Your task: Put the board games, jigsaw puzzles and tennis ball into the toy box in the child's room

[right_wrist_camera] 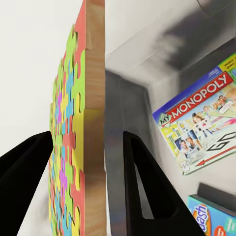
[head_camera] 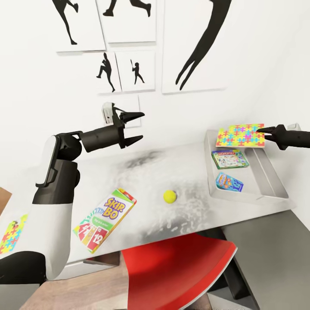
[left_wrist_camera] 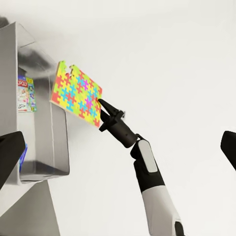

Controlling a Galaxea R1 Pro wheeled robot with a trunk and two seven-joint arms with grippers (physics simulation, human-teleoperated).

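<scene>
Starting from the left, a second jigsaw puzzle (head_camera: pixel 12 234) lies flat at the near left end of the desk (head_camera: pixel 142 202), well behind and below the left gripper (head_camera: pixel 137 127), whose jaws stand wide and hold nothing, high above the desk top. Below these jaws and toward the robot lie the SKIP-BO box (head_camera: pixel 104 220), with its long axis diagonal, and then the tennis ball (head_camera: pixel 169 196), both on the desk and apart from each other; I judge the left arm is the nearer one for them. Further right, the toy box (head_camera: pixel 271 181) already contains the Monopoly box (head_camera: pixel 230 159) and the small blue box (head_camera: pixel 229 182). The right gripper (head_camera: pixel 266 131) has its jaws narrow, clamped on one edge of the jigsaw puzzle (head_camera: pixel 240 135); in the right wrist view one finger (right_wrist_camera: pixel 24 182) is on the coloured face and the other on the plain back. The slab extends to the left from the jaws, over the far end of the toy box and above the two boxes. To my judgement, the coming move depends on this: the tray floor is directly under the slab, so it needs only lowering and release.
</scene>
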